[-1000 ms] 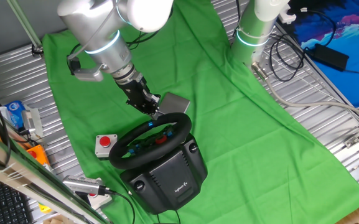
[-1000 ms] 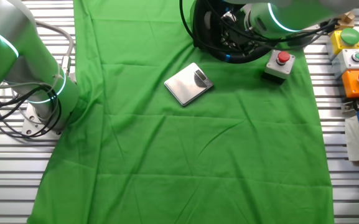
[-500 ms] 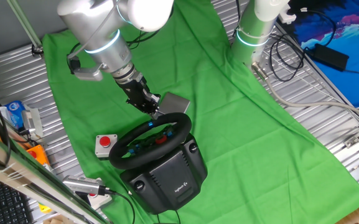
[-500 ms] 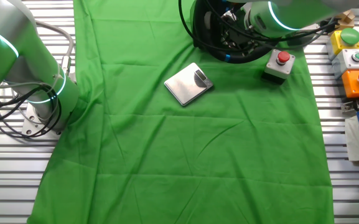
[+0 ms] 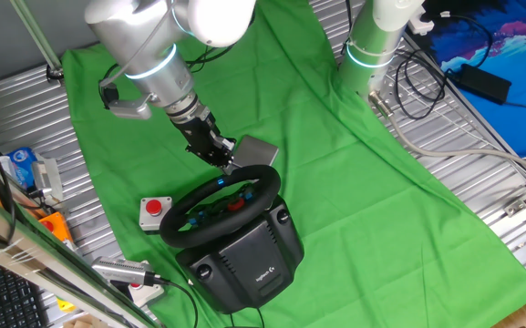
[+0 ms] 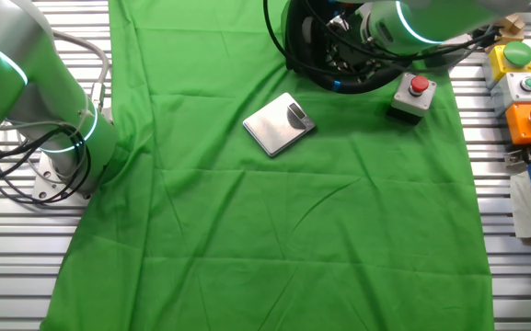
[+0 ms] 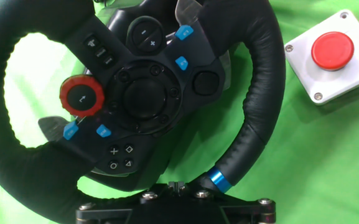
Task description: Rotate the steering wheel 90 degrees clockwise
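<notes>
The black steering wheel (image 5: pixel 219 202) sits on its bulky black base (image 5: pixel 249 260) with a white logo, at the front of the green cloth. In the hand view its thick rim (image 7: pixel 260 81) rings a hub with blue buttons and a red dial (image 7: pixel 81 98). A blue stripe on the rim lies just right of my gripper (image 7: pixel 176 186). My gripper (image 5: pixel 224 160) is at the wheel's far rim and looks shut beside it. The fingertips are hidden under the gripper body. In the other fixed view the wheel (image 6: pixel 294 57) is cut off at the top edge.
A small grey box with a red button (image 5: pixel 154 210) stands left of the wheel and shows in the hand view (image 7: pixel 331 55). A flat grey plate (image 6: pixel 279 124) lies on the cloth behind the gripper. A second arm's base (image 5: pixel 372 50) stands at the back. Button boxes (image 6: pixel 523 87) line the table edge.
</notes>
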Available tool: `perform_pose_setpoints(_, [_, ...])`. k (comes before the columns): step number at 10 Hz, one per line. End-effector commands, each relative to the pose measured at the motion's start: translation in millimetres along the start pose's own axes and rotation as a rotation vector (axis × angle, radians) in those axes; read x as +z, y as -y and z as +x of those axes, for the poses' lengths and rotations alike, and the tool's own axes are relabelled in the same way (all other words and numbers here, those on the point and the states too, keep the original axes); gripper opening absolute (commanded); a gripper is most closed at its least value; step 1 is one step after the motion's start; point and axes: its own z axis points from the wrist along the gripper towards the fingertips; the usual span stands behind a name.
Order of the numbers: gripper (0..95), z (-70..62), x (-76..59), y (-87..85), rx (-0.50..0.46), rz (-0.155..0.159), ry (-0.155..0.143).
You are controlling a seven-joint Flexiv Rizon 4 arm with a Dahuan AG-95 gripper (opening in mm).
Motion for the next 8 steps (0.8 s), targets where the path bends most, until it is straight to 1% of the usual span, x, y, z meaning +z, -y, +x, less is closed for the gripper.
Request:
perform_pose_setpoints(1, [0.0,-0.1,-0.2,0.0,-0.031,-0.012,-0.013])
perform_pose_setpoints(3, [0.0,-0.1,-0.2,0.0,-0.043,-0.024,-0.024])
perform_pose_setpoints(4, [0.0,-0.1,-0.2,0.0,-0.055,-0.033,-0.027])
perform_pose_setpoints(6, [0.0,-0.1,-0.2,0.0,-0.068,-0.039,-0.028])
perform_pose_setpoints(7, [0.0,-0.1,-0.2,0.0,-0.07,-0.039,-0.029])
perform_pose_setpoints(8, [0.0,-0.1,-0.2,0.0,-0.071,-0.032,-0.036])
